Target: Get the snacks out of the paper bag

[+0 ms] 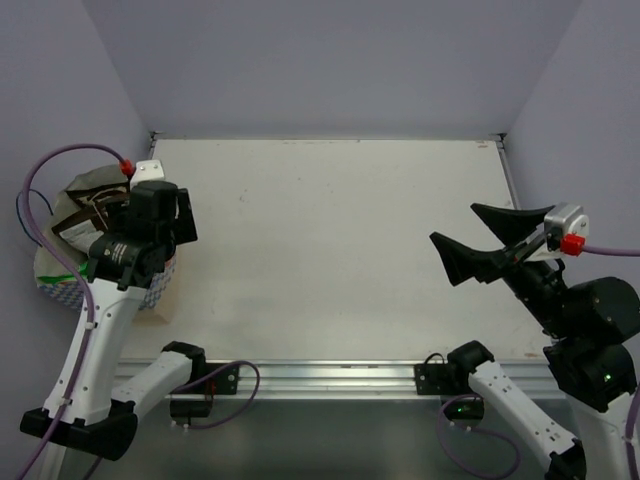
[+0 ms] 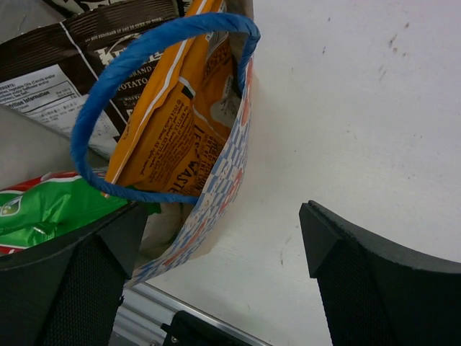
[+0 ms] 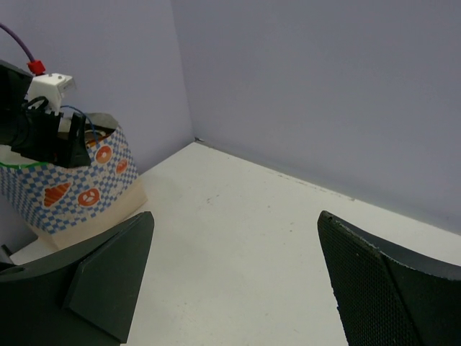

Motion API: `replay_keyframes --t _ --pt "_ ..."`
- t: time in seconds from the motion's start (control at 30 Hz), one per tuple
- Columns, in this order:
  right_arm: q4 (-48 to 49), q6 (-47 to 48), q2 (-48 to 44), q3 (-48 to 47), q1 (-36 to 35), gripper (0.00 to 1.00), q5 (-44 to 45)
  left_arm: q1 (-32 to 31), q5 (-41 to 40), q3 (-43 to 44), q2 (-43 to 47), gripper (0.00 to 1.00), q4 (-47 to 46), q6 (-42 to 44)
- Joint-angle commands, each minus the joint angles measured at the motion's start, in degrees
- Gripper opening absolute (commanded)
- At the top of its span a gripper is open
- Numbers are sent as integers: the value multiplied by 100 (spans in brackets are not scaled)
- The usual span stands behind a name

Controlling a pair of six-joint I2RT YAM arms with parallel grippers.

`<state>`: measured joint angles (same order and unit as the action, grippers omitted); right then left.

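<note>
**Left claw** (image 2: 223, 220), spread wide and empty, hovers at the rim of the paper bag (image 2: 229, 162), which stands at the nine o'clock edge of the table (image 1: 330, 260). **Right claw** (image 1: 455, 224), equally spread, hangs idle at three o'clock. Inside the bag I see an orange packet (image 2: 173, 122), a green packet (image 2: 43, 209) and a brown packet (image 2: 65, 65). I judge them light, crinkly and slippery (foil dents rather than breaks), so I would pinch the orange packet's upper seam, clear of the blue string handle (image 2: 144, 43).
</note>
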<state>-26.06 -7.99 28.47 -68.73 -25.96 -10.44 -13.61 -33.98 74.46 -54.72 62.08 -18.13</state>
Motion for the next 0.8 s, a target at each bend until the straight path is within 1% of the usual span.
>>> replay_keyframes --t 0.0,0.07,0.1,0.13,0.27,0.33,0.37,0.57,0.77 --pt "190 184 -61 79 -50 99 42 147 -197 -447 84 91 -573 239" --pt "189 245 -78 88 -76 99 51 174 -118 -685 198 87 -846 476" --pt "198 263 -96 88 -102 99 51 183 -14 -896 233 82 -1134 547" --pt "207 298 -87 96 -120 99 -2 183 14 -967 260 80 -1233 617" --pt "207 315 -61 105 -173 99 -37 183 154 -1126 365 69 -1655 810" --pt "216 307 -43 105 -191 99 -55 183 207 -1196 374 66 -1848 951" --pt "216 315 -34 105 -191 99 -55 183 242 -1231 366 62 -1910 1004" --pt "207 324 1 79 -226 99 -90 192 295 -1425 208 56 -2288 1312" --pt "189 359 -8 53 -217 99 -116 227 84 -1565 102 56 -2394 1496"
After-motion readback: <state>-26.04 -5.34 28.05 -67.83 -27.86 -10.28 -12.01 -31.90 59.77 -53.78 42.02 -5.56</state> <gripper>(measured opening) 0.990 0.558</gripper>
